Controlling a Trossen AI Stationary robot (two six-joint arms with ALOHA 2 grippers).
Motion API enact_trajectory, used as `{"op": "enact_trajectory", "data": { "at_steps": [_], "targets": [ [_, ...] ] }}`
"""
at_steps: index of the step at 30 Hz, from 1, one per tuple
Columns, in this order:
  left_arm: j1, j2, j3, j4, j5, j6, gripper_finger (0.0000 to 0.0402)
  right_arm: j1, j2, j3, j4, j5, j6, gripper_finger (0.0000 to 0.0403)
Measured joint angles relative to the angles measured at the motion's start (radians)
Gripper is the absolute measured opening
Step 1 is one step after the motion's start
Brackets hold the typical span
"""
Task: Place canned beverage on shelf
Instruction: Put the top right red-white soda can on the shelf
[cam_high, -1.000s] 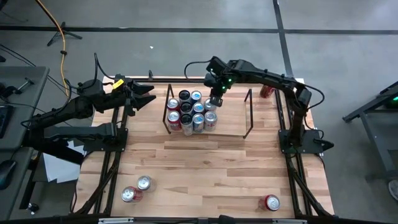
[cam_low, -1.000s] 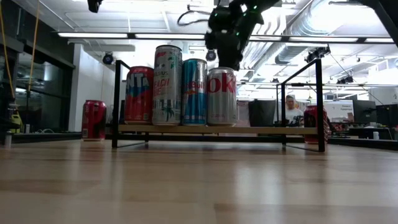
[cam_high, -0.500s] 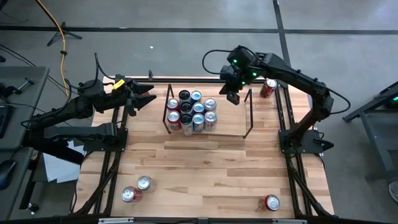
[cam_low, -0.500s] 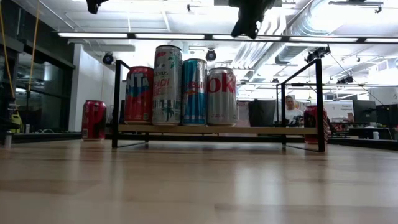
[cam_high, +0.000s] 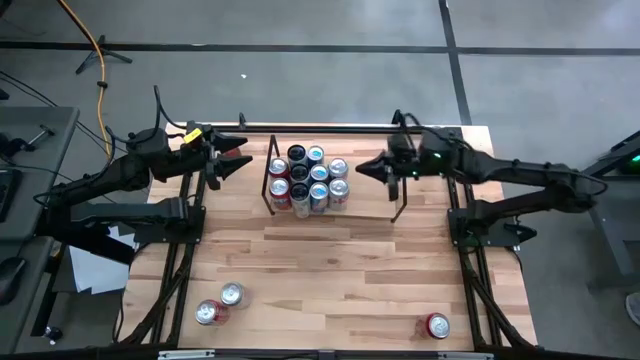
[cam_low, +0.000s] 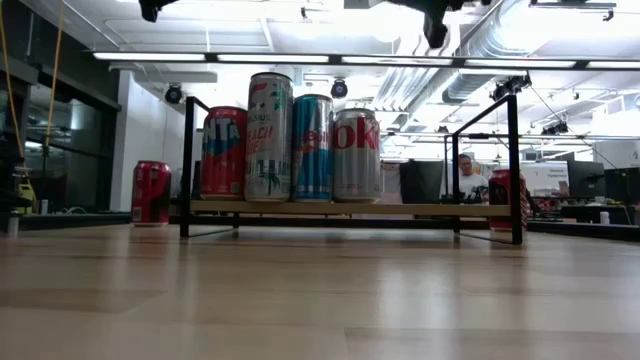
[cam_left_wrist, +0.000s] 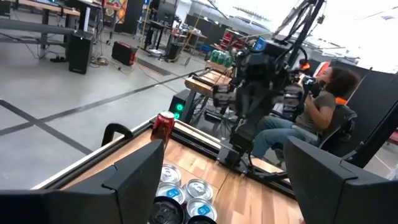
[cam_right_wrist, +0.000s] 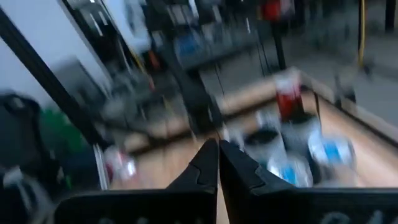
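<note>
The right hand has swung off the cans to the shelf's right end, fingers pressed together, empty.

From above, the shelf lies with its long side across the table, at the far edge. Ten cans stand upright, bunched at its left end (tops up). Three loose cans sit on the near table. The left hand waits at the shelf's left, fingers apart.

At table height, four cans front the shelf; a red can stands beyond.
</note>
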Motion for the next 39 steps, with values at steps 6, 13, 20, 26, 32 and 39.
{"op": "enact_trajectory", "data": {
  "at_steps": [6,13,20,26,32,39],
  "targets": [
    [0.0,0.006,-0.016,0.05,0.056,0.026,0.0282,0.049,-0.039,-0.086,0.208,0.08,-0.072,0.0],
    [-0.007,0.006,-0.128,0.209,0.079,-0.015,0.0282,0.05,-0.034,-0.088,0.201,0.082,-0.05,0.0],
    [-0.007,0.005,-0.138,0.201,0.062,-0.049,0.0282,0.05,-0.034,-0.088,0.199,0.082,-0.047,0.0],
    [0.02,0.045,-0.098,0.098,-0.188,-0.243,0.0282,0.05,-0.03,-0.088,0.196,0.083,-0.047,0.0],
    [0.241,0.236,0.14,-0.448,-0.273,-0.331,0.0282,0.05,-0.016,-0.088,0.197,0.131,-0.004,0.0],
    [0.537,0.494,0.201,-0.744,-0.278,-0.278,0.0282,0.049,-0.009,-0.089,0.17,0.133,0.023,0.0]
  ]
}}
